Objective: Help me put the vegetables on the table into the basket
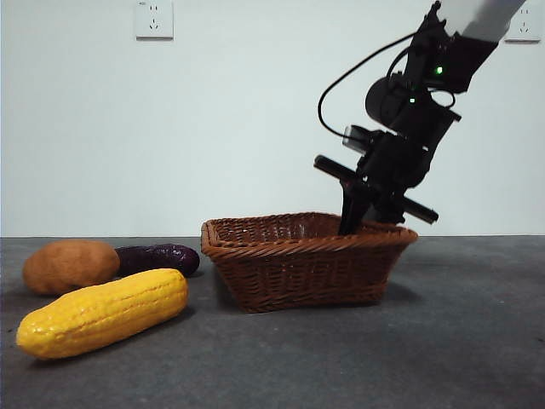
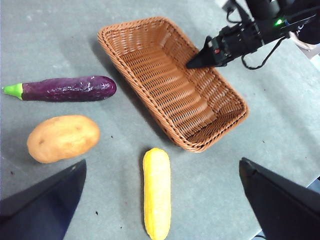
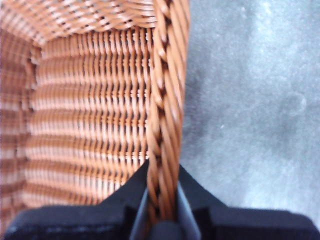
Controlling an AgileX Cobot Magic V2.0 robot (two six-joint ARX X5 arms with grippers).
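- Right hand (image 3: 162, 220) closed on the braided rim of the basket (image 1: 298, 256), one jaw inside the wall, one outside, rim strands pinched between them in the right wrist view.
- Seen from the front, reaching down from the upper right to the basket's far right rim (image 1: 375, 226); seen from the left wrist, tip (image 2: 197, 62) at one long side of the basket (image 2: 150, 35), near its middle.
- Basket resting flat on the desk (image 1: 477, 324), nothing inside, woven floor bare.
- Left hand (image 2: 160, 200) held high above the desk (image 2: 50, 40), jaws spread wide, gripping nothing.
- Corn cob (image 2: 156, 192) lying on the desk between those wide jaws, well below them, one end pointing at the basket's long side, near but apart from it.
- Potato (image 2: 62, 138) beside the corn, apart from it; eggplant (image 2: 67, 88) past the potato, green stem end turned away from the basket, rounded end near the basket's long side without touching.
- From the front: corn cob (image 1: 102, 313) nearest and lowest, potato (image 1: 70, 265) behind it at far left, eggplant (image 1: 159, 257) just beside the potato, towards the basket.
- All three vegetables outside the basket, on the side away from the right hand.
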